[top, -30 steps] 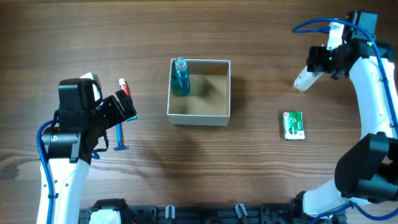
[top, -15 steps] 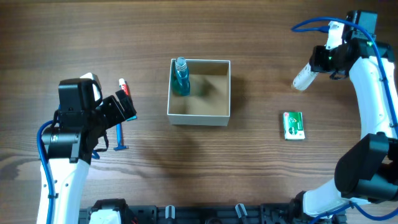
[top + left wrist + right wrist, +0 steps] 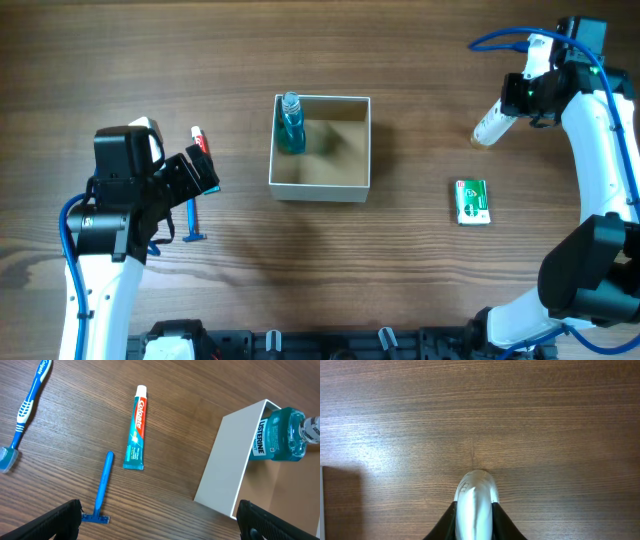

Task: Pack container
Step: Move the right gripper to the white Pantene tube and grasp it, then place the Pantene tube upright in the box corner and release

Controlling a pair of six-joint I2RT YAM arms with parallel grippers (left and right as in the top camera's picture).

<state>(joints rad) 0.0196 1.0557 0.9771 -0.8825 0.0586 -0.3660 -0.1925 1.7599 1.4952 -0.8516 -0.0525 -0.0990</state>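
One each: container (image 3: 318,190), mouthwash bottle (image 3: 291,128), toothpaste (image 3: 136,430), razor (image 3: 102,490), toothbrush (image 3: 27,397), green packet (image 3: 471,201), white bottle (image 3: 492,124).

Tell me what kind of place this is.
Likely a robot test bench, not a bathroom: left arm and right arm at a wood table, toiletries laid out, a Listerine bottle in the container, toothpaste and a razor beside it.

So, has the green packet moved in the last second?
No. In the overhead view the green packet lies at the same spot, right of the container and apart from it.
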